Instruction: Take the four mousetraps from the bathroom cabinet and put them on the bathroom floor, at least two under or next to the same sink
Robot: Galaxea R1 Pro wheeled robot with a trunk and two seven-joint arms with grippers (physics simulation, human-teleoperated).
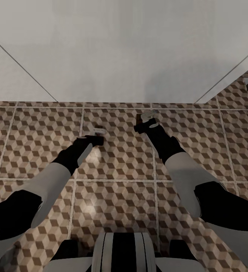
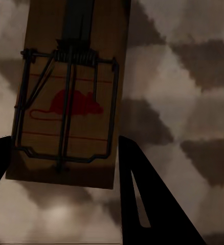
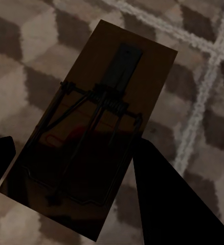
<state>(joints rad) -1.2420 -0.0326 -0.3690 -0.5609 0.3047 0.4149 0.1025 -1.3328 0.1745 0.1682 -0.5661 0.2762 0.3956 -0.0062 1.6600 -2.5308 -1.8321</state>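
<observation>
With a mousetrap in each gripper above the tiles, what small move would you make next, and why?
Probably lower both arms toward the bathroom floor. The left gripper and the right gripper each clasp a mousetrap, and the cube-pattern tiles lie directly below them, so setting them down looks like the nearest step.

Both arms reach forward and down over the bathroom floor, the left gripper to the left of the right gripper and slightly nearer. One mousetrap sits between the left gripper's fingers, another mousetrap between the right's. A cabinet stands beyond them, with the floor going on past its right side.
</observation>
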